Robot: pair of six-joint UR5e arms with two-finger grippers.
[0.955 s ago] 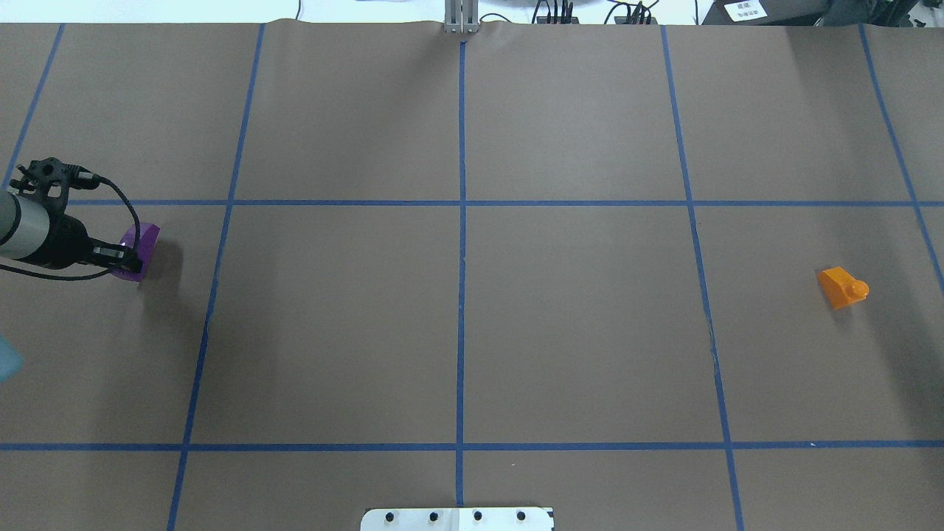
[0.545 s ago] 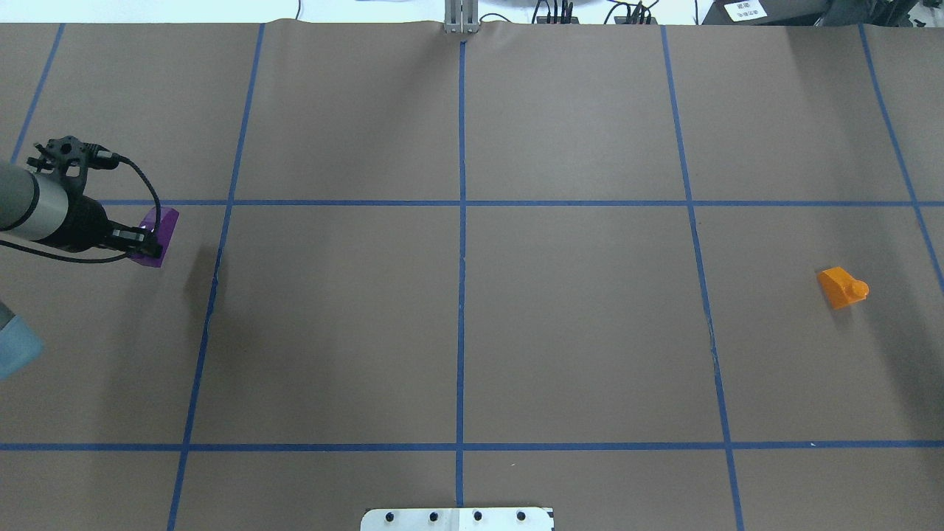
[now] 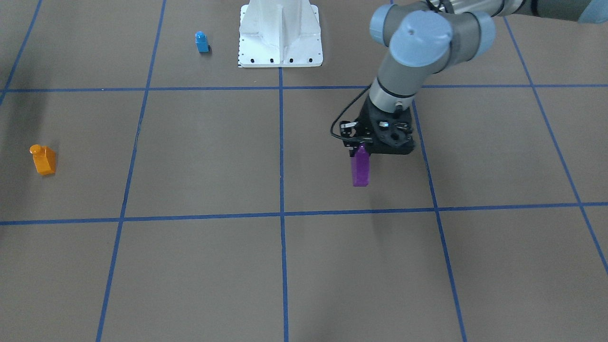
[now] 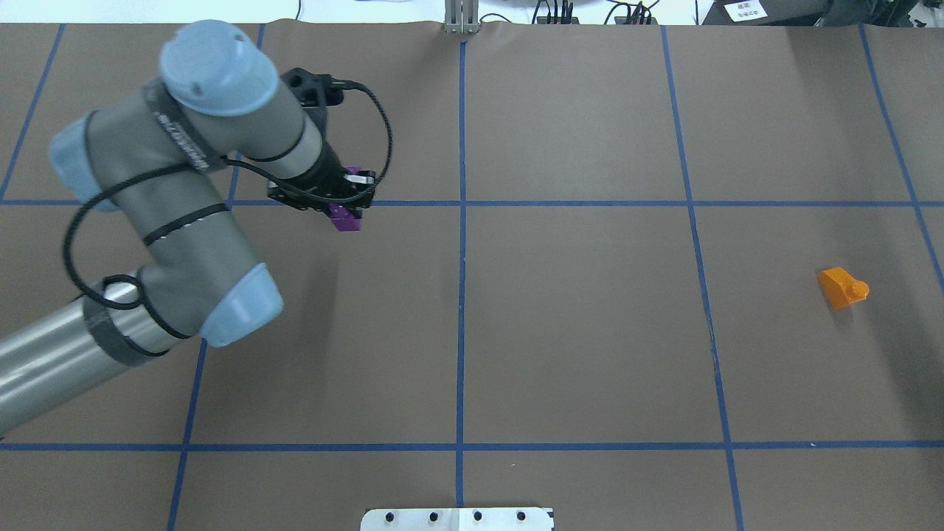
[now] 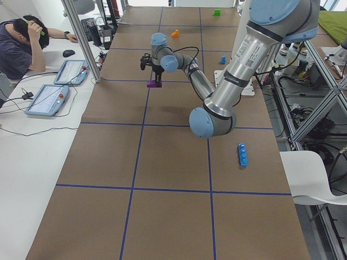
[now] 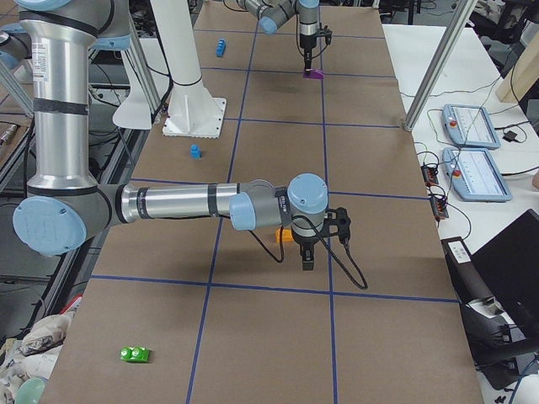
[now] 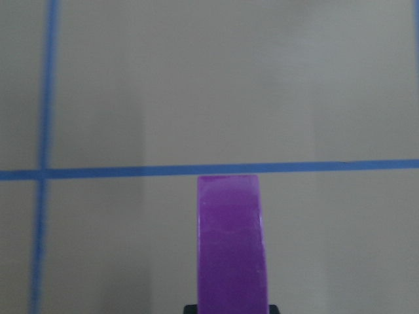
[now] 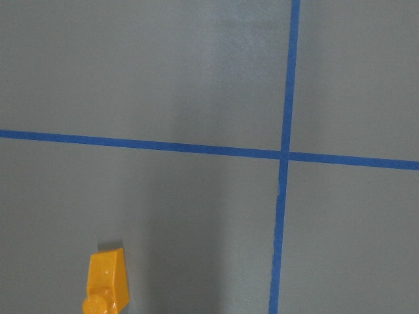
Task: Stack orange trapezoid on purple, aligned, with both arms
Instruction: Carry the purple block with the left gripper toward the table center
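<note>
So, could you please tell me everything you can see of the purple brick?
The purple brick is small, glossy and plastic-looking, and it looks wedge-shaped in the side views. No stud shows. The left gripper is shut on one end, and the rest sticks out past the fingertips. It is beside a blue tape line on the robot's left half of the table, far from the orange trapezoid. It is held up clear of the table.

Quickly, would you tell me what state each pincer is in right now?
Left pincer: closed on the purple brick.
Right pincer: cannot be told, seen only from the side.
</note>
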